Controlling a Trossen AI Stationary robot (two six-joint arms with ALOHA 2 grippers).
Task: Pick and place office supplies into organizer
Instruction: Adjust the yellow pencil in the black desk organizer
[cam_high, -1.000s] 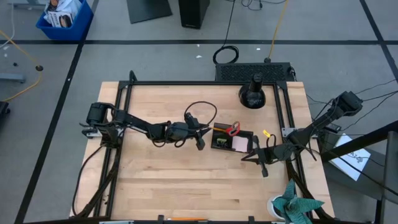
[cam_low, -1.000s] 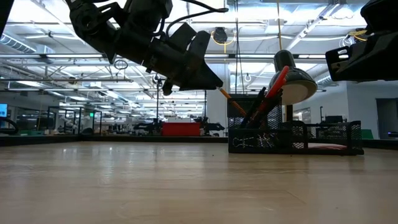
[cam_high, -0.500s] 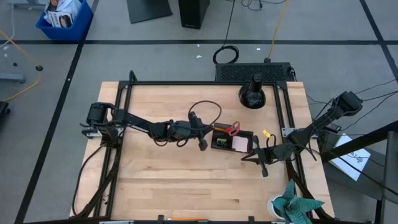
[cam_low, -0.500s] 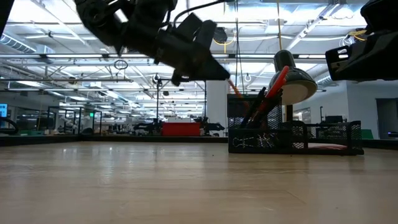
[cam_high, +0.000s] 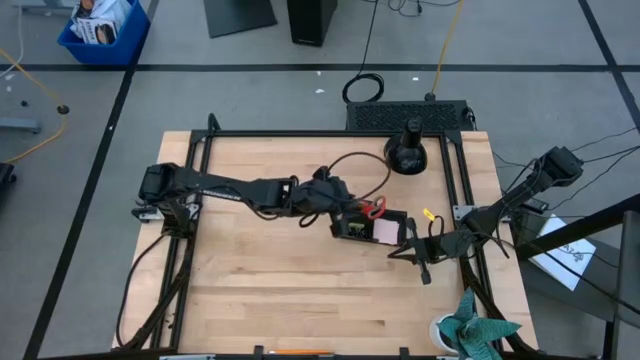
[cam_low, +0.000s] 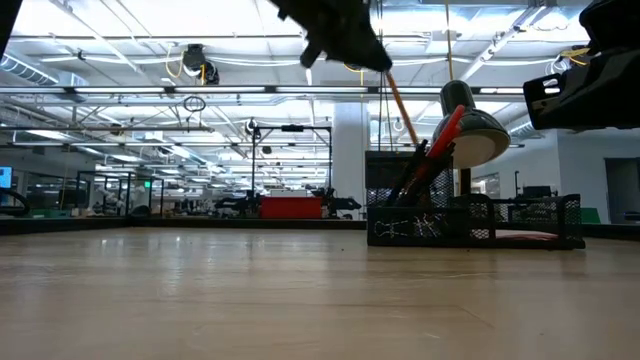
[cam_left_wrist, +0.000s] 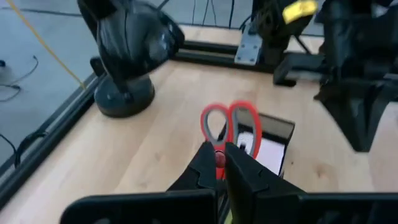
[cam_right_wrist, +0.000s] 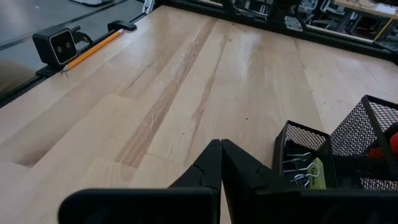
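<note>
The orange pencil (cam_low: 402, 105) slants above the mesh organizer (cam_high: 372, 226) on the bench (cam_high: 270, 280), its upper end pinched in the left gripper (cam_low: 345, 30). We think that letting go too high could tip it out sideways. The right gripper (cam_high: 418, 248) waits beside the organizer, fingers pressed together, empty.

Scissors (cam_left_wrist: 227, 124) are showing red handles, the organizer (cam_high: 375, 226) is showing black mesh with a pink pad (cam_high: 385, 231) inside, and an orange pencil (cam_low: 402, 100) is slanting above it. The table (cam_high: 280, 270) is showing pale wood grain inside a black frame, and the domed lamp (cam_high: 406, 152) is showing black. A paper plant (cam_high: 480, 333) is showing teal in a white cup, while an orange pencil (cam_right_wrist: 93, 50) is lying by the table's edge.
</note>
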